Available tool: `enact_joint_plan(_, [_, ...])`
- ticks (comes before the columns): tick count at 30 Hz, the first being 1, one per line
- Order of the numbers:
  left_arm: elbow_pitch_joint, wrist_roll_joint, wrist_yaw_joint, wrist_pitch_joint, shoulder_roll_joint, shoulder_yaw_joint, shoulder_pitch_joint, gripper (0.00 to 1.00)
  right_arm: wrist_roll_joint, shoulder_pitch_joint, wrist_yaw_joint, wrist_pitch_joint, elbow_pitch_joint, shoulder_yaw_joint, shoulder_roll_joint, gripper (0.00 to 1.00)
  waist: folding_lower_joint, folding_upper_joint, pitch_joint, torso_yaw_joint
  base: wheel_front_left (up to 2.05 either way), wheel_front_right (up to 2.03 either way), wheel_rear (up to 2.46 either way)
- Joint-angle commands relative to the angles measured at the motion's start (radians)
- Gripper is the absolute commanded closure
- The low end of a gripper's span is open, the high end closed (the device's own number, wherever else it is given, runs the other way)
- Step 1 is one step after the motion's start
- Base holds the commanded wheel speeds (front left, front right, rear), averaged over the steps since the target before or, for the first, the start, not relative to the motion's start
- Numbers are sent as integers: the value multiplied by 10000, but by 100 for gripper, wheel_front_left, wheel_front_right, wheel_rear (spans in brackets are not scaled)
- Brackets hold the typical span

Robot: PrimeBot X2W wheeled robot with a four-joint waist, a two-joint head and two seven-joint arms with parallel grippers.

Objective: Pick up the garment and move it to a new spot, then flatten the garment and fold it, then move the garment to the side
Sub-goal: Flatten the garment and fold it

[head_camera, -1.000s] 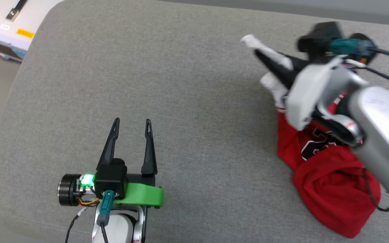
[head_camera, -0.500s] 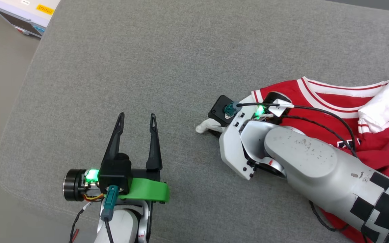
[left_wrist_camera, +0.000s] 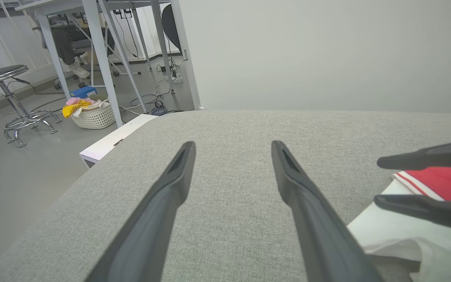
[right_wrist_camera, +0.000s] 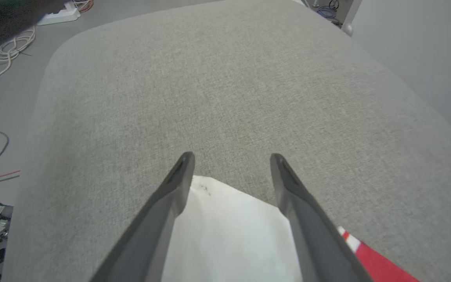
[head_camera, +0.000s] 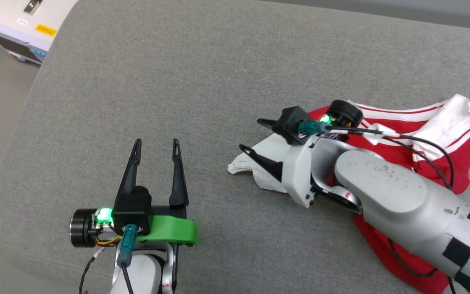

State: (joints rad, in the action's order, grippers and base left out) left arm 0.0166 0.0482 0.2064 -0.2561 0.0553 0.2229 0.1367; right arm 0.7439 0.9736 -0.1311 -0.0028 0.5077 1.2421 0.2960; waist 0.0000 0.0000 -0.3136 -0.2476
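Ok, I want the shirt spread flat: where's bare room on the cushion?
Bare: the far half of the cushion, and the stretch between the left gripper and the white sleeve. Crowded: the right side, where the garment lies bunched under the right gripper.

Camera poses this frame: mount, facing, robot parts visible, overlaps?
Head: on the head, looks down at the grey cushion; left gripper, right gripper, right forearm show.
Left wrist: on left arm, looks along its fingers across the cushion to a wall.
Right wrist: on right arm, looks along its fingers at the white sleeve of the garment.
Shared: head and left wrist both show the right gripper at that sleeve.
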Motion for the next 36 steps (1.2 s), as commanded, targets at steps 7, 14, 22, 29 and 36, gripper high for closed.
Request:
enact_joint_plan(7, [-103, -232, -46, -57, 80, -251, -585, 0, -412, -506, 4, -1439, -1055, -2111, 1389, 0, 0, 0, 855, 780, 0, 0, 0])
enact_joint_plan(14, [-226, -355, -84, -57, 201, -304, -819, 0, -1316, -1820, 4, -1040, -2125, -5236, 2842, 0, 0, 0, 1078, 1113, 0, 0, 0])
enact_joint_plan(22, [-318, -406, -116, -57, 243, -249, -810, 0, -1343, -3065, 4, 1663, -3768, -7587, 4248, 0, 0, 0, 943, 1250, 0, 0, 0])
enact_joint_plan(29, [-368, -394, -156, -57, 218, -141, -611, 0, -115, -3548, 4, 5405, -4392, -7698, 5358, 0, 0, 0, 503, 1145, 0, 0, 0])
enact_joint_plan(36, [-405, -364, -168, -57, 159, -10, -271, 0, 138, -3171, 4, 6983, -4010, -7417, 5358, 0, 0, 0, -165, 871, 0, 0, 0])
